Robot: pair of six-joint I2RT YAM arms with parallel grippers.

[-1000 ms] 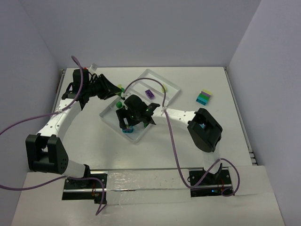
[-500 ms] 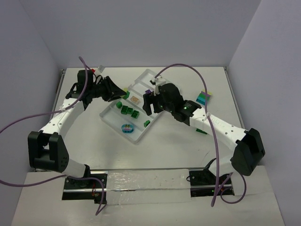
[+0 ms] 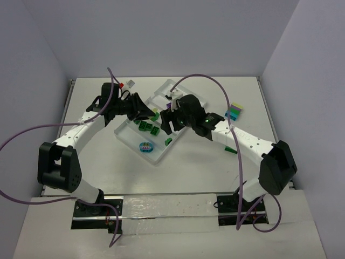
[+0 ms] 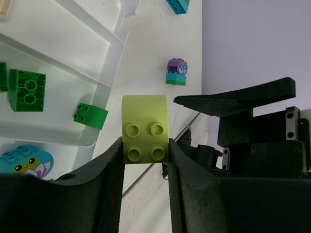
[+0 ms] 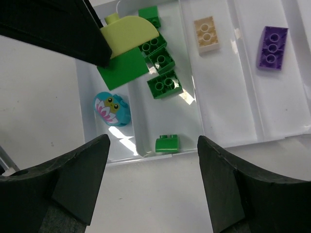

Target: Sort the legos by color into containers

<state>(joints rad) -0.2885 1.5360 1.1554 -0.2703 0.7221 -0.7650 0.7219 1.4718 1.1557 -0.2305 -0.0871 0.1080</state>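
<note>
left jaws: pinching glossy yellow-green brick (image 4: pixel 145 128), four studs, rounded top, held over translucent white tray (image 5: pixel 218 107) near smooth green bricks (image 5: pixel 165 86) | right jaws: spread, empty, above tray | change: left arm reached farther in; right arm swung off tray's near end

Your tray (image 3: pixel 155 158) is sitting mid-table, a lone piece (image 3: pixel 145 146) lying in its nearest compartment and a cluster of bricks (image 3: pixel 146 126) in the next (just behind). Your left gripper (image 3: pixel 148 112) is holding a brick (image 4: pixel 145 128) over that cluster's right end. A stacked clump (image 3: pixel 233 112) is resting on the table (image 3: pixel 108 172), right of the tray.
</note>
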